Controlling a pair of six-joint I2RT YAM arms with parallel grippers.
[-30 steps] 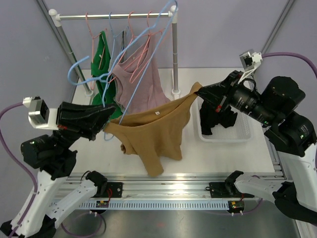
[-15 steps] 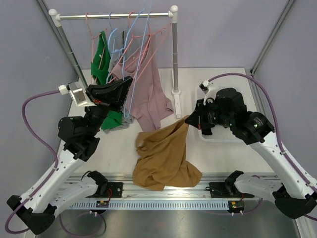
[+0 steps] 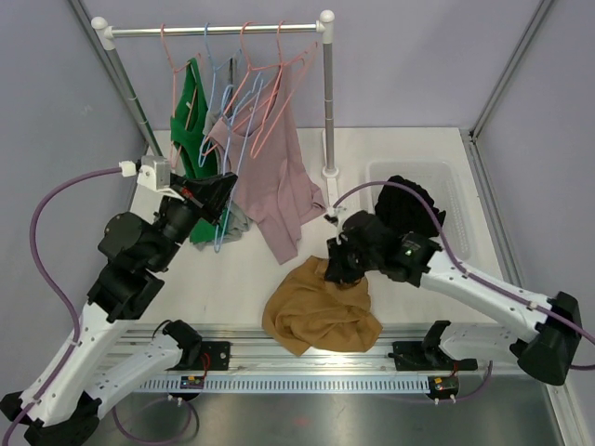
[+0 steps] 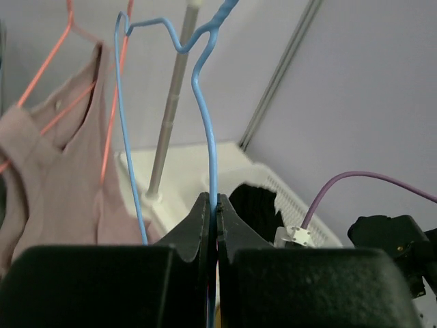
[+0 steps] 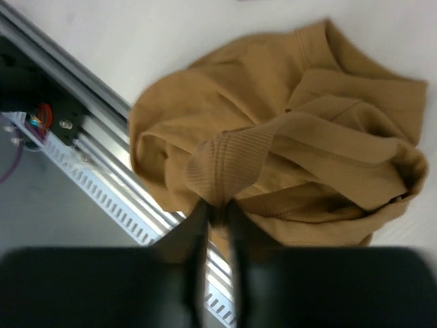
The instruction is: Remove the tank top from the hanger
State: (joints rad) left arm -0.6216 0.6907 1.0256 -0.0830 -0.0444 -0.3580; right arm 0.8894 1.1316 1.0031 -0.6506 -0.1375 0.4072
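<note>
The tan tank top (image 3: 321,314) lies crumpled on the table near the front rail, off its hanger; it fills the right wrist view (image 5: 287,157). My right gripper (image 3: 337,265) is letting go of a ribbed strap of the tank top (image 5: 225,164), just above the heap. My left gripper (image 3: 223,186) is shut on the bare blue hanger (image 4: 210,137), which hangs near the rack (image 3: 214,31); its wire (image 3: 226,139) reaches up toward the rail.
On the rack hang a green garment (image 3: 191,116), a mauve top (image 3: 279,177) and several pink and blue hangers. A white bin (image 3: 456,214) with black clothing (image 3: 409,200) stands at the right. The rack post (image 3: 327,102) stands mid-table.
My right gripper has lowered the tank top toward the front, and the cloth has bunched into a heap. My left gripper has carried the blue hanger back toward the rack.
</note>
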